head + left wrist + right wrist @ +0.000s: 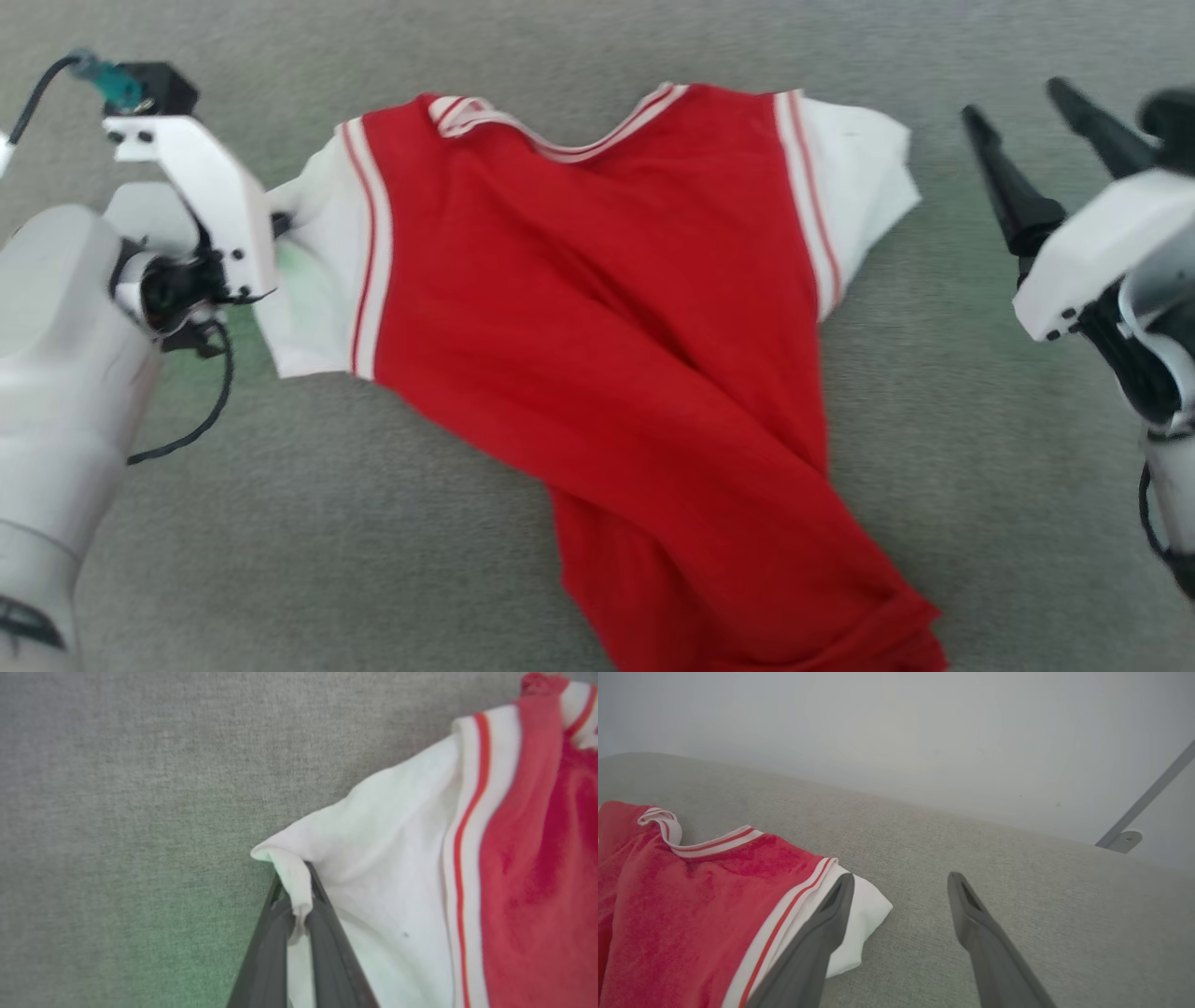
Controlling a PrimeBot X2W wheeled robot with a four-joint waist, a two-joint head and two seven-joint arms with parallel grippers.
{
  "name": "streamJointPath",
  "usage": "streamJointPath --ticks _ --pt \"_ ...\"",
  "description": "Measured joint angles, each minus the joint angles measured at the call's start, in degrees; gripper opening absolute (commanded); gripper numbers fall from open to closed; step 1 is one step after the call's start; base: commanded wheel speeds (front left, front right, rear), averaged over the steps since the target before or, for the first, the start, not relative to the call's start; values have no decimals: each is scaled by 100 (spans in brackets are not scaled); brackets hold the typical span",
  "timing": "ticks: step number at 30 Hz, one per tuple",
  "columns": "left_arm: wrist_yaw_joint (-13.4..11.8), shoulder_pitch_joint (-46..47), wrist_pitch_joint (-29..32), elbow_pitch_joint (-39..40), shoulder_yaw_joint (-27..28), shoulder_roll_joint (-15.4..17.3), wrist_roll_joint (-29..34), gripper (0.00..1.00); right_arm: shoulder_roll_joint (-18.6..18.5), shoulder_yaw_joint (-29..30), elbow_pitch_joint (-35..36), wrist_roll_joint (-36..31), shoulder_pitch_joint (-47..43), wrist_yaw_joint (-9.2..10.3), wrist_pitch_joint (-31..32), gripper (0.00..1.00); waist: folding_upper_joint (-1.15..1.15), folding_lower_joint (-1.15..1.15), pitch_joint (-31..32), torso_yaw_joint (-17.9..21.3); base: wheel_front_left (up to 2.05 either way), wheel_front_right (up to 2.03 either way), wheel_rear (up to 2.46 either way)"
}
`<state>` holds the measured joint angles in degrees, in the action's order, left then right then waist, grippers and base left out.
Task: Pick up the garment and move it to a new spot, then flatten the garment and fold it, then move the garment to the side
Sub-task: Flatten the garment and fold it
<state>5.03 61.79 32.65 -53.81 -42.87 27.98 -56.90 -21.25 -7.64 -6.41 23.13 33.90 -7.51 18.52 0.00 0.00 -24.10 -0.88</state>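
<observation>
The grey fabric surface [187, 560] spread under everything. On it lay the red jersey T-shirt [597, 327], neckline away from me, its body running toward me and twisting off to my right, the hem end bunched rather than flat. Its shoulder line ran straight across between my two hands. The white sleeve on my left [373, 858] was pinched at its tip in my left gripper [296, 891], jaws clamped on the cloth. The white sleeve on my right [859, 177] lay free, just inward of my right gripper [900, 877], whose fingers stood wide apart with nothing between them. I judged that hand the nearer one for that sleeve.
</observation>
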Motion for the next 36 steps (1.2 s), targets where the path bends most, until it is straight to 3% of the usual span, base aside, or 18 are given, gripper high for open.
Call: streamJointPath --ticks 8,18,19,20,25,36 --pt "163 294 -210 -129 -118 -338 19 0 -470 -1009 -1311 703 894 0 1163 100 0 0 -237 -471 0 0 0" --pt "237 466 -391 -283 -219 -613 -76 0 -601 -1786 -2375 1428 1886 3 2655 97 0 0 -429 -836 0 0 0" --pt "240 466 -394 -299 -232 -621 -91 0 -627 -1909 -2375 1436 1973 20 2814 34 0 0 -420 -843 0 0 0" --pt "249 466 -392 -310 -257 -623 -107 0 -639 -1946 -2403 1510 2017 29 2915 0 0 0 -408 -846 0 0 0" --pt "253 456 -299 -247 -367 -533 -220 0 -706 -2019 -2393 1863 2015 18 3038 0 0 0 -265 -815 0 0 0" --pt "252 649 -32 281 -480 62 -311 0 -1085 -1660 -1667 2406 1849 16 2746 0 0 0 411 -598 0 0 0"
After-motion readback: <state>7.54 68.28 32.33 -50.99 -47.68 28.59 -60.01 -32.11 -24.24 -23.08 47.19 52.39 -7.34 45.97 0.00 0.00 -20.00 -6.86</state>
